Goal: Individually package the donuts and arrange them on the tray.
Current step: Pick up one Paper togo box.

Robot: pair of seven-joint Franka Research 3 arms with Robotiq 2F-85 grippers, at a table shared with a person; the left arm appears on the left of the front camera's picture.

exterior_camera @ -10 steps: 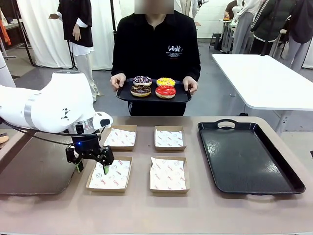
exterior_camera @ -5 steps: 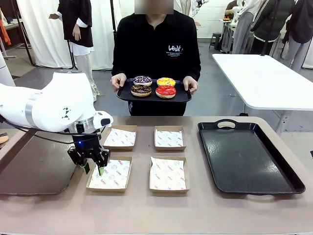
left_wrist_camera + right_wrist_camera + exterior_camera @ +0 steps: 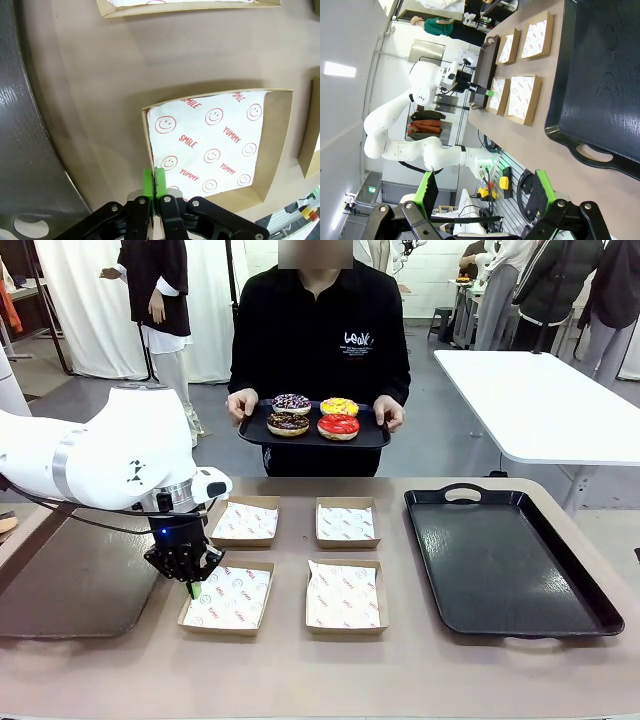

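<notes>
A person across the table holds a small black tray with the donuts on it: sprinkled dark, yellow, chocolate and red. My left gripper points down at the near-left cardboard box. Its green pads are pressed together on that box's left wall. In the right wrist view my right gripper stands open and holds nothing, off the table's end, looking along the large black tray.
Three more paper-lined boxes sit on the brown table: near-right, far-left, far-right. The large empty black tray lies at the right. A dark grey tray covers the table's left end, close to my left arm.
My left gripper's fingers came together from half open and pinched the near-left box's left wall. The person and the donuts have not moved.
</notes>
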